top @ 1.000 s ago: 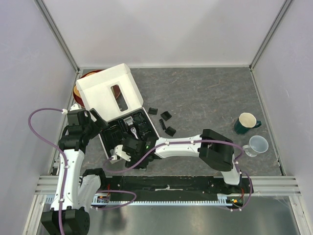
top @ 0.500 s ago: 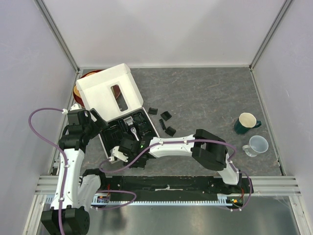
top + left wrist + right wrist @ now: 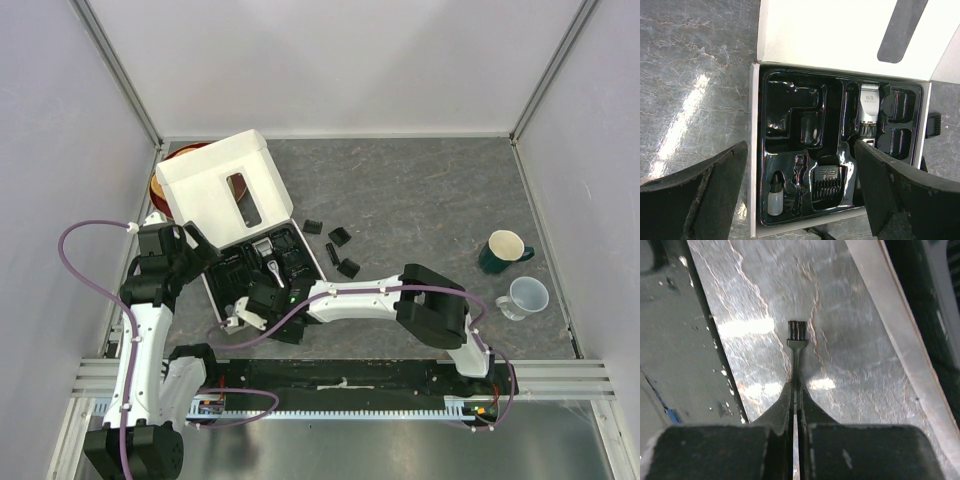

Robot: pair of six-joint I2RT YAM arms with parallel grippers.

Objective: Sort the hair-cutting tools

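A small black brush [image 3: 797, 337] sticks out from my right gripper [image 3: 796, 386], which is shut on its thin handle just above the table, beside the box's near edge [image 3: 890, 315]. From above, the right gripper [image 3: 243, 315] sits at the middle of the near edge of the black tray [image 3: 228, 272]. The clipper [image 3: 869, 110] with its silver head lies in the tray, along with one comb guard [image 3: 829, 182] and a small bottle [image 3: 774, 197]. Several comb guards [image 3: 340, 237] lie on the table right of the box. My left gripper [image 3: 800, 200] hangs open over the tray, holding nothing.
The white box lid [image 3: 215, 185] stands open behind the tray, with a brown bowl [image 3: 160, 185] behind it. A green mug [image 3: 505, 250] and a clear cup [image 3: 527, 297] stand at the right. The metal rail [image 3: 340, 375] runs along the near edge.
My right gripper has closed on the brush handle and its arm has shifted slightly left. The left arm has not moved.
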